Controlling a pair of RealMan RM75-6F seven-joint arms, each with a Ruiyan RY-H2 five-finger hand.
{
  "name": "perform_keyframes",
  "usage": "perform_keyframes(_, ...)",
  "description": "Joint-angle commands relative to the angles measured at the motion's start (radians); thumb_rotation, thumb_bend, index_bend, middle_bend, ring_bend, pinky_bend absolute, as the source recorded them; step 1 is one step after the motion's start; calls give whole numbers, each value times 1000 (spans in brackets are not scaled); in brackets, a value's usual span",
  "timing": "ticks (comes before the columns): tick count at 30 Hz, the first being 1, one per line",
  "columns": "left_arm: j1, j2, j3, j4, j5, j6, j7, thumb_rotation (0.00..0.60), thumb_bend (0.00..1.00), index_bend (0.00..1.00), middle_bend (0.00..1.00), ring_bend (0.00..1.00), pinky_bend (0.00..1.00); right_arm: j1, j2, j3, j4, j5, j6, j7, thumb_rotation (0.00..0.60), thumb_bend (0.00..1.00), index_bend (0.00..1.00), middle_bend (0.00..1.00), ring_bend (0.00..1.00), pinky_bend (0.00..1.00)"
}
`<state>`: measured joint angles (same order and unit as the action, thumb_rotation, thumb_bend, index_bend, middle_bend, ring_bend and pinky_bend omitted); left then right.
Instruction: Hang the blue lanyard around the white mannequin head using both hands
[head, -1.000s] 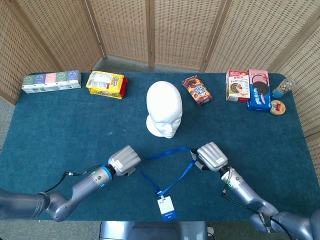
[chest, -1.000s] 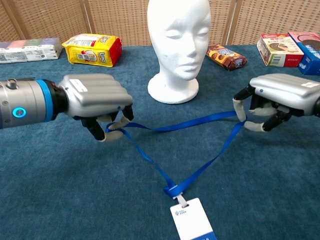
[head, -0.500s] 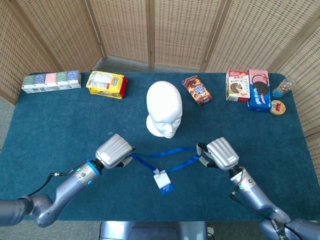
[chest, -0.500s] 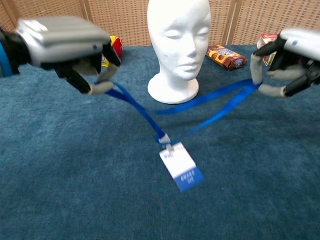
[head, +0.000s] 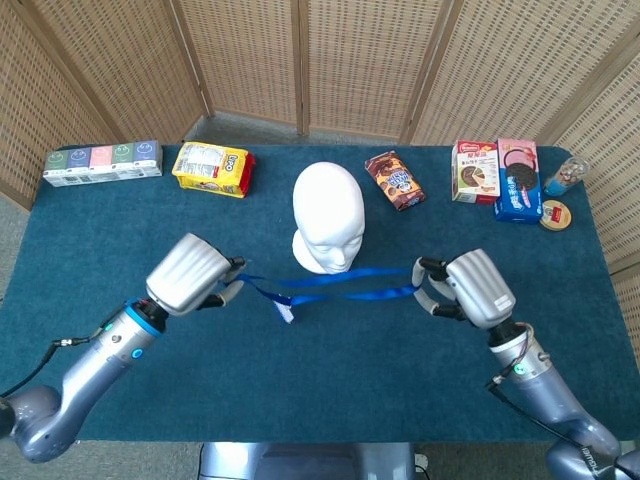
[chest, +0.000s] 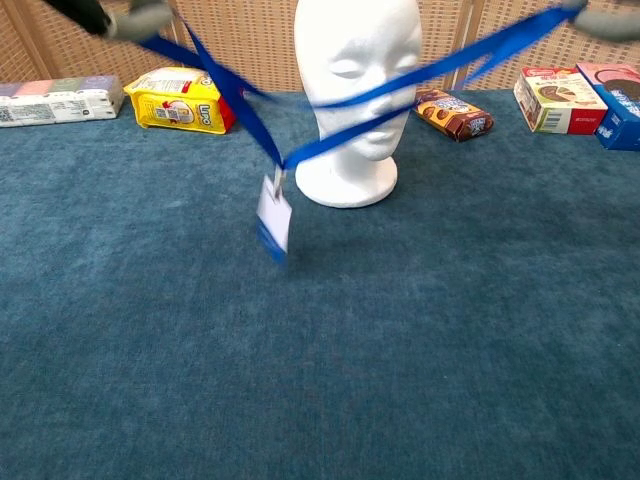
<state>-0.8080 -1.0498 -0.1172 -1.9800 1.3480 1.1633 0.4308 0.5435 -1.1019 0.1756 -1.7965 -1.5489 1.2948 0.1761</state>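
1. Both hands had the strap: your left hand (head: 190, 275) pinched one end of the loop of the thin blue fabric lanyard (head: 335, 286), and your right hand (head: 470, 288) pinched the other end, fingers curled round it, thumb and fingertips pressed on the ribbon.
2. That lanyard hung in the air, stretched between your hands in front of the white foam mannequin head (head: 328, 215); from the chest view its two strands crossed the face, not over the crown.
3. You could judge the ribbon as light, limp and a bit slick: it sagged wherever you gave it slack, and a loose pinch would probably have let it slide.
4. The small white-and-blue badge card (chest: 272, 218) dangled below the strands, blurred in the chest view, likely swinging; that little weight would tend to drag the loop down and left.
5. Good holds, I'd say, were well apart on the loop, keeping both strands separated so the opening stayed wide enough for the head.
6. The head looked light foam on the dark blue cloth table (head: 330, 380), so a snagging strand could have tipped it.
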Motion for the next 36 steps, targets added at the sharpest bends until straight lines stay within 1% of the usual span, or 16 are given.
perform_keyframes(1, 8, 44, -35, -19, -17, 3, -26, 504, 471, 682, 1000, 1000, 1000, 17, 50, 40, -44, 35, -23, 16, 600, 461, 778, 1000, 1000, 1000)
perform_keyframes(5, 7, 75, -65, -15, -41, -6, -40, 507, 471, 682, 1000, 1000, 1000, 37, 88, 80, -71, 78, -52, 17, 600, 461, 778, 1000, 1000, 1000)
perform_keyframes(14, -4, 94, -113, 7, -82, -33, -59, 504, 471, 681, 1000, 1000, 1000, 80, 125, 146, -85, 169, -117, 45, 600, 461, 782, 1000, 1000, 1000)
perform_keyframes(19, -20, 91, -144, 18, -112, -47, -61, 507, 470, 682, 1000, 1000, 1000, 117, 137, 182, -83, 211, -158, 32, 600, 461, 783, 1000, 1000, 1000)
perform_keyframes(26, -56, 89, -182, 31, -160, -82, -52, 502, 469, 682, 1000, 1000, 1000, 170, 135, 221, -67, 281, -216, 14, 600, 461, 783, 1000, 1000, 1000)
perform_keyframes(36, -110, 80, -222, 64, -218, -122, -27, 506, 469, 682, 1000, 1000, 1000, 239, 106, 258, -15, 351, -274, -14, 600, 461, 785, 1000, 1000, 1000)
